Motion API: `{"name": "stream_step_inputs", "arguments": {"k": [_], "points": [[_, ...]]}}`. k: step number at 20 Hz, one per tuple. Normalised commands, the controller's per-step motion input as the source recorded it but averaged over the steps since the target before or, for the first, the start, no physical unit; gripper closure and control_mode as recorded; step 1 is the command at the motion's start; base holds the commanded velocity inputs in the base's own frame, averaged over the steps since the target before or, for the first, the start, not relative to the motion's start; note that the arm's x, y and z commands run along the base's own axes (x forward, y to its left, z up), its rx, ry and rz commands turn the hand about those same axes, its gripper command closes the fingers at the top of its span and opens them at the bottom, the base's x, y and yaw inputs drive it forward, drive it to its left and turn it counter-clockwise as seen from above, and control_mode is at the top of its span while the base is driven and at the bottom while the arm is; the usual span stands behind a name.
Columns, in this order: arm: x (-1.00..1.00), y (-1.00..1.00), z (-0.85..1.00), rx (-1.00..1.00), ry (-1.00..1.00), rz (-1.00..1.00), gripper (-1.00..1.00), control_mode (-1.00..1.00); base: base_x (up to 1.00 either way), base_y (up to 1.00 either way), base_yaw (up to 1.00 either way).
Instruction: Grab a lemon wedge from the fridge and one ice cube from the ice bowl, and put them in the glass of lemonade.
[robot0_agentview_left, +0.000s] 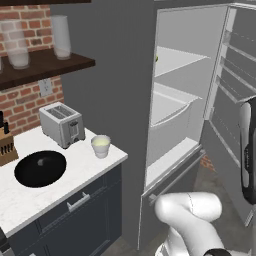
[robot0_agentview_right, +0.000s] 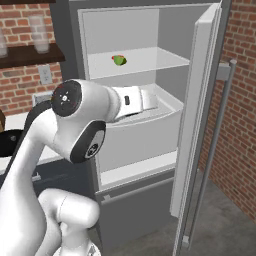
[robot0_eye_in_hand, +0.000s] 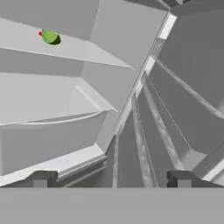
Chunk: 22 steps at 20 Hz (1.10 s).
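Observation:
The fridge (robot0_agentview_right: 150, 150) stands open, its door (robot0_agentview_right: 200, 125) swung out to the right. The lemon wedge (robot0_agentview_right: 119, 60), yellow-green with a red speck beside it, lies on the upper white shelf. In the hand view the lemon wedge (robot0_eye_in_hand: 50, 37) sits far up at the left. My gripper (robot0_eye_in_hand: 111, 183) is open with nothing between its fingers, in front of the fridge's middle drawer and well below the wedge. The glass of lemonade (robot0_agentview_left: 100, 145) stands on the counter next to the toaster. The black ice bowl (robot0_agentview_left: 40, 168) rests to the left of it.
A silver toaster (robot0_agentview_left: 62, 123) and a knife block (robot0_agentview_left: 6, 145) stand on the white counter (robot0_agentview_left: 75, 180). Tall clear glasses (robot0_agentview_left: 61, 36) sit on a wooden wall shelf. The door's inner racks (robot0_agentview_left: 232, 100) and long bar handle (robot0_agentview_right: 220, 150) are on the right.

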Motion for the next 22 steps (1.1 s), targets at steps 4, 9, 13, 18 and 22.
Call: {"name": "stream_step_inputs", "arguments": {"k": [4, 9, 13, 18, 22], "points": [[1.00, 0.59, -0.22, -0.37, 0.20, -0.35, -1.00, -1.00, 0.00, 0.00, 0.00], [1.00, 0.02, -0.26, -0.12, 0.13, -0.37, -1.00, -1.00, 0.00, 0.00, 0.00], [0.99, -0.03, -0.09, -0.12, 0.12, -0.40, -1.00, -1.00, 0.00, 0.00, 0.00], [0.57, -0.54, 0.00, -0.05, 0.25, -0.37, -1.00, -1.00, 0.00, 0.00, 0.00], [0.39, -0.87, 0.00, 0.00, 0.27, -0.32, -1.00, -1.00, 0.00, 0.00, 0.00]]}}
